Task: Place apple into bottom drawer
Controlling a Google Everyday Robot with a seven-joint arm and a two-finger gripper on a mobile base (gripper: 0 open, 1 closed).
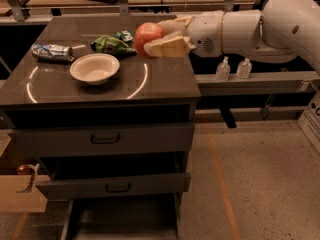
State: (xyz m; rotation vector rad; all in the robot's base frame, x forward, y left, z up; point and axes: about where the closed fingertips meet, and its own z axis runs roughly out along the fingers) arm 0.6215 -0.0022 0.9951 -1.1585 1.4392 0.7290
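The red-pink apple (147, 36) is held between the cream fingers (167, 46) of my gripper (161, 36), lifted above the right part of the cabinet top (165, 81). The arm reaches in from the right. The gripper is shut on the apple. The bottom drawer (125, 219) is pulled out at the foot of the grey cabinet, showing a flat grey floor, well under the gripper and further to the front.
A white bowl (95, 68), a green chip bag (112, 44) and a crushed can (52, 52) lie on the cabinet top. The middle drawer (112, 185) juts out slightly. A cardboard box (20, 191) stands at the lower left. Two bottles (232, 69) sit on a shelf at the right.
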